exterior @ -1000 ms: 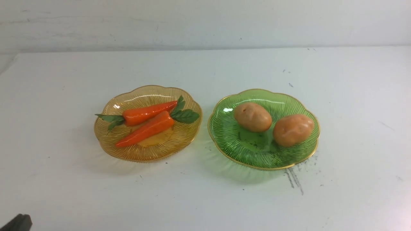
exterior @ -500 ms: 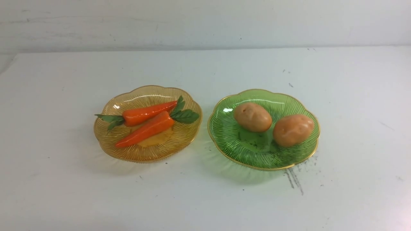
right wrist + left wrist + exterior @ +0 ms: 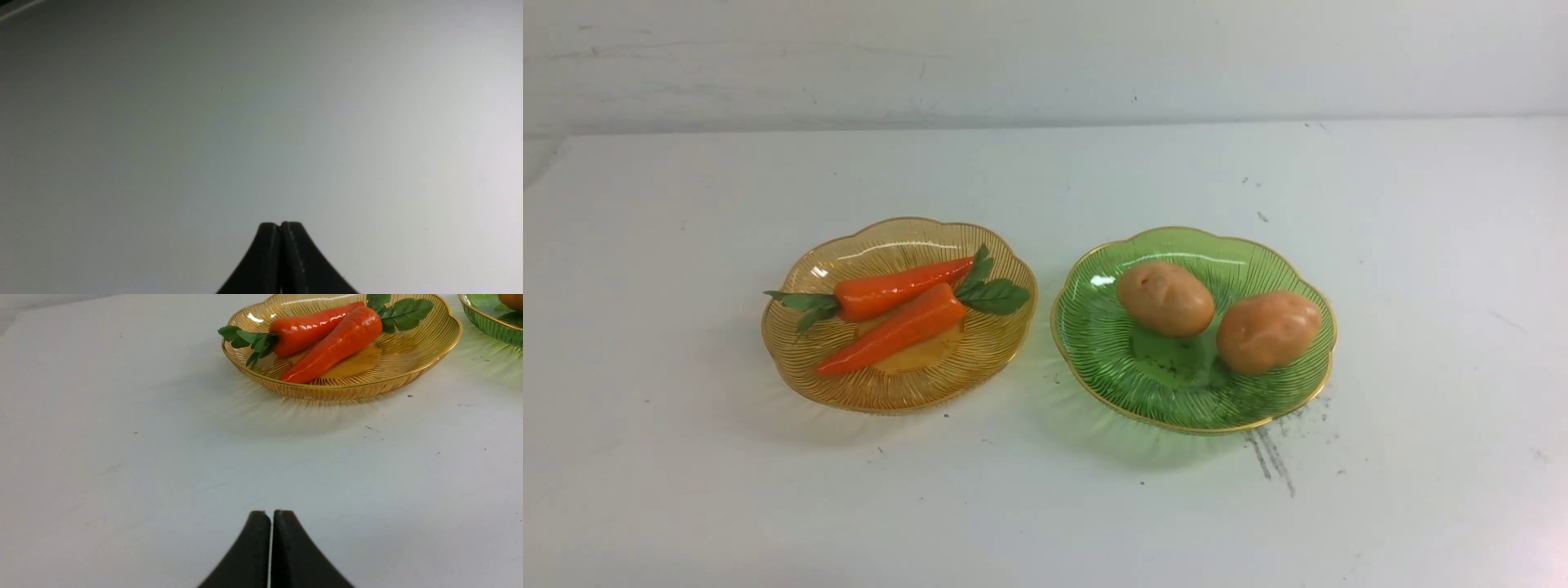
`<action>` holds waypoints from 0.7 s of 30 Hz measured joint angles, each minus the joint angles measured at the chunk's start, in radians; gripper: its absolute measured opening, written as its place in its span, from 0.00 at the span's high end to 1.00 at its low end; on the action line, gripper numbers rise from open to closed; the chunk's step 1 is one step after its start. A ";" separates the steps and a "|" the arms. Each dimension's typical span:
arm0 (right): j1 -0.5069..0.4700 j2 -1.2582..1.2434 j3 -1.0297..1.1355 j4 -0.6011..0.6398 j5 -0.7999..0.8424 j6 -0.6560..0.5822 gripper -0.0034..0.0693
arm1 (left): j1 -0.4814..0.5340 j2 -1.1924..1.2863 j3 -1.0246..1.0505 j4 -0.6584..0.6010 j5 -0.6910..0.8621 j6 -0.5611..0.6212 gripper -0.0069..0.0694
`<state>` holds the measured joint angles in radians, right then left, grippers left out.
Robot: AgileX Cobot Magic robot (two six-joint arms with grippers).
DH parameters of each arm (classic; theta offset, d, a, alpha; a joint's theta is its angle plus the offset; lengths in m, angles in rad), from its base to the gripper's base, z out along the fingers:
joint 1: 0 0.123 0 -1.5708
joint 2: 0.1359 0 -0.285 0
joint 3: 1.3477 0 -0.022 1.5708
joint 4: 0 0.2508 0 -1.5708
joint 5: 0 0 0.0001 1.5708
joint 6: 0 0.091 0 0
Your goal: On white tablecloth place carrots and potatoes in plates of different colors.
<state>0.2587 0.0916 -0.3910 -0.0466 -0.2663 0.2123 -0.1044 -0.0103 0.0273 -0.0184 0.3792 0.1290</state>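
Two orange carrots (image 3: 894, 306) with green tops lie side by side in the amber-yellow plate (image 3: 898, 388) at centre left of the white tablecloth (image 3: 1045, 506). Two tan potatoes (image 3: 1165, 298) (image 3: 1267, 331) lie in the green plate (image 3: 1176, 400) at centre right. Neither gripper shows in the front view. In the left wrist view my left gripper (image 3: 271, 514) is shut and empty, well short of the amber plate (image 3: 347, 390) and carrots (image 3: 327, 335). In the right wrist view my right gripper (image 3: 280, 224) is shut and empty before a blank pale surface.
A white wall (image 3: 1045, 57) rises behind the table's far edge. Dark scuff streaks (image 3: 1274, 457) mark the cloth by the green plate's near right side. The green plate's edge (image 3: 490, 322) shows at the corner of the left wrist view.
A dark piece of the left arm at the front view's bottom left corner one second ago has left the view. Plates, carrots and potatoes have not moved.
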 joint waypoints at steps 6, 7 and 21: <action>0.000 0.000 0.000 -0.001 0.000 0.000 0.97 | 0.000 0.000 0.000 0.000 0.000 0.000 0.91; 0.000 0.000 0.000 -0.003 0.000 0.000 0.97 | 0.000 0.000 0.000 0.000 0.000 0.000 0.91; -0.259 -0.071 0.238 -0.140 0.401 0.064 0.97 | 0.000 0.000 0.000 -0.002 0.000 -0.001 0.91</action>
<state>0.0000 0.0207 -0.1532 -0.1862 0.1345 0.2765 -0.1044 -0.0103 0.0273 -0.0200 0.3792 0.1281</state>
